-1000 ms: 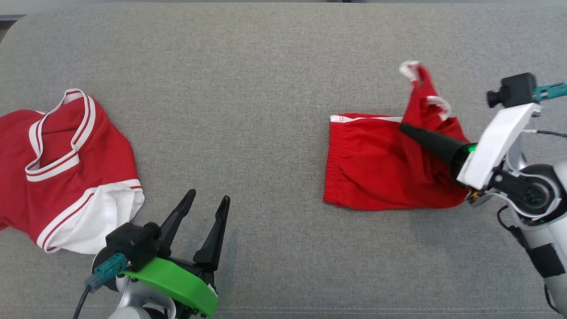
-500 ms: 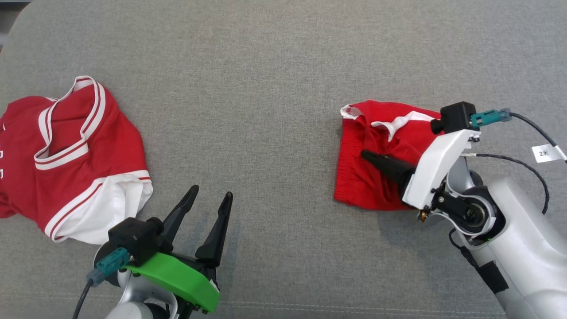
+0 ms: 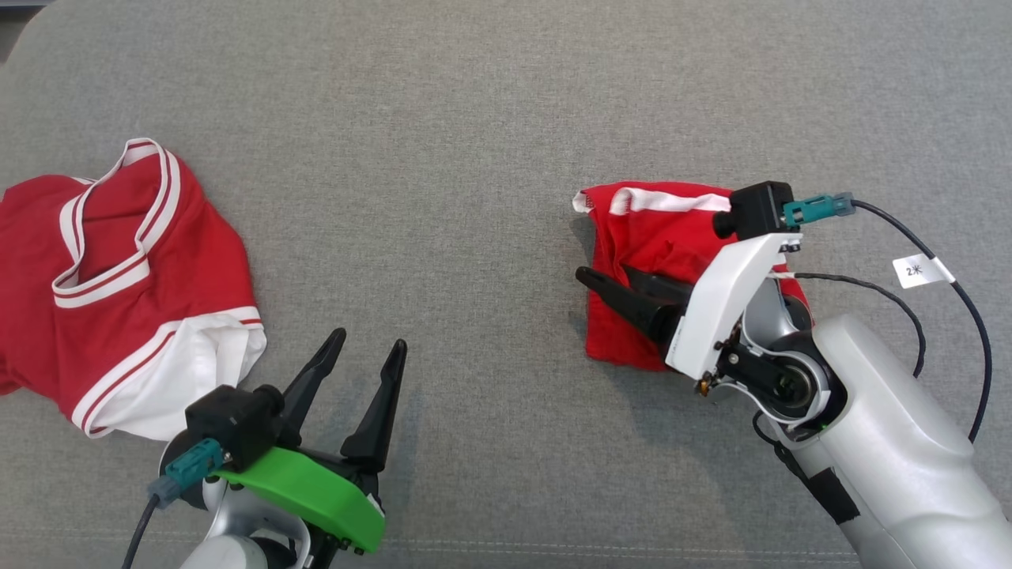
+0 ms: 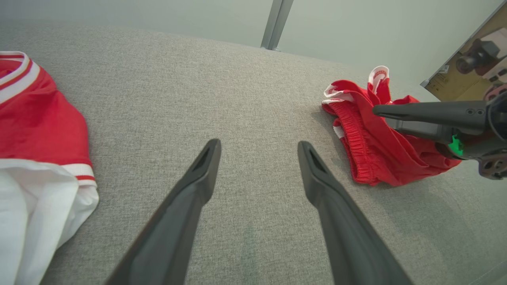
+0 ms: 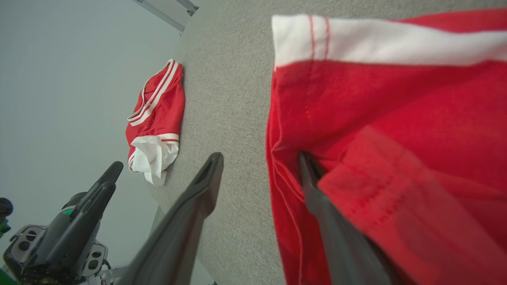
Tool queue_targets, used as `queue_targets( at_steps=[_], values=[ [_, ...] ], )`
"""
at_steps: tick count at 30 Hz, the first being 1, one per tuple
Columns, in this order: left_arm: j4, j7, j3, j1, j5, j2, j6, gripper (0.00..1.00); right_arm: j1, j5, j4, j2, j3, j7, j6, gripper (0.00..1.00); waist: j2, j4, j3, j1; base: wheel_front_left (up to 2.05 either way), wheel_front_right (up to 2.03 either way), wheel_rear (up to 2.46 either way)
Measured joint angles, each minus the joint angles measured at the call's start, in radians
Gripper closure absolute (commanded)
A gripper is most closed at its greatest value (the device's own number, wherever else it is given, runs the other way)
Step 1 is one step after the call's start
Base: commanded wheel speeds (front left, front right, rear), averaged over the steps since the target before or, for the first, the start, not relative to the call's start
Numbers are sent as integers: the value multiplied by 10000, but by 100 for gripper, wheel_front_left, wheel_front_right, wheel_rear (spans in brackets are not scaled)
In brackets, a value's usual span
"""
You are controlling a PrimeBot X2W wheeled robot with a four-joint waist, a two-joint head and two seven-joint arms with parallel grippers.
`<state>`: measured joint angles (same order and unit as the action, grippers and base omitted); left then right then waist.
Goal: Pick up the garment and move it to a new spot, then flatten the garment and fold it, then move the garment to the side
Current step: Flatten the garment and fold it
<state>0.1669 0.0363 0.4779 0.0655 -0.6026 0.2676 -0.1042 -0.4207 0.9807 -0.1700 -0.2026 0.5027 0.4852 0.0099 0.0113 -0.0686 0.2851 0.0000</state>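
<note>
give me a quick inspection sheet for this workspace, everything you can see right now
surface: grey fabric cushion, flat, bare between the two garments
job's things: red shorts bunched on the right side, white band along the far edge
clutter: red and white jersey crumpled on the left, apart from the shorts
claws: right claw open over the shorts, one finger tucked into a fold; left claw open above bare cushion, holding nothing
cables: black cable with a white tag loops off the right wrist; another cable hangs from the left wrist
surroundings: pale wall and a metal post behind the cushion
</note>
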Motion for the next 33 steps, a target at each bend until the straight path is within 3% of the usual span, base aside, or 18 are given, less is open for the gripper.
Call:
queue_targets(
  at_steps=[9, 16, 22, 27, 33],
  values=[
    [-59, 0, -136, -7, -2, 59, 0, 0, 4, -136, 844, -113, 69, -190, 268, 0, 0, 316, -171, 0, 0, 0, 0],
    [-159, -2, -140, -47, -15, 105, 0, 0, 334, -79, 1755, -744, -859, -587, 305, 0, 0, 530, -346, 0, 0, 0, 0],
    [-146, -17, 40, -52, -15, 102, 0, 0, 794, 196, 1776, -1546, -2564, -1110, -399, 0, 0, 536, -468, 0, 0, 0, 0],
    [-54, -21, 79, -61, -15, 102, 0, 0, 1530, 464, 984, -1929, -3181, -1152, -817, 0, 0, 477, -480, 0, 0, 0, 0],
    [69, -107, 192, -35, -12, 52, 0, 0, 2237, 579, 65, -2023, -3202, -1160, -809, 0, 0, 258, -373, 0, 0, 0, 0]
  ],
)
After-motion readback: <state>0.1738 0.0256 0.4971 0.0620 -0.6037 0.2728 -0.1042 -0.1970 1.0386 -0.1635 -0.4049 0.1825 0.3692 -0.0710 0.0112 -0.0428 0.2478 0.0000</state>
